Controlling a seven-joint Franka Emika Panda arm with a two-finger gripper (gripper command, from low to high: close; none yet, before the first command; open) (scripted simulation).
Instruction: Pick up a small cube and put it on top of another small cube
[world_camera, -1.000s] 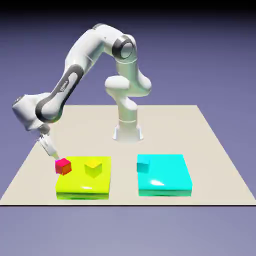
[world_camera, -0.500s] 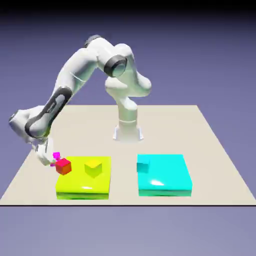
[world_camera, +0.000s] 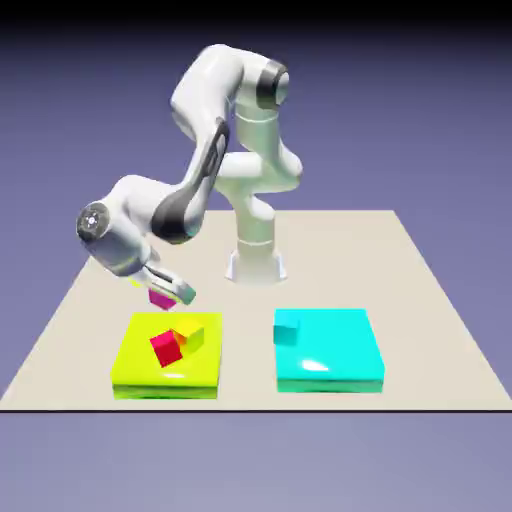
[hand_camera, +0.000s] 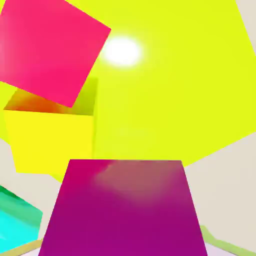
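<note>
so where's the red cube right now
Exterior view's left: the red cube sits tilted over the yellow-green slab, beside the yellow cube's left side.

In the hand view a magenta block (hand_camera: 125, 210) hides the jaws, and the cyan slab (hand_camera: 17, 225) is cut off at the left edge.

Beige table (world_camera: 420, 300) under everything. Directly on it: robot base (world_camera: 256, 265) at far middle; yellow-green slab (world_camera: 140, 375) near, toward the exterior view's left; cyan slab (world_camera: 335, 360) near, toward the exterior view's right. Slabs side by side, apart, bare table between.
</note>
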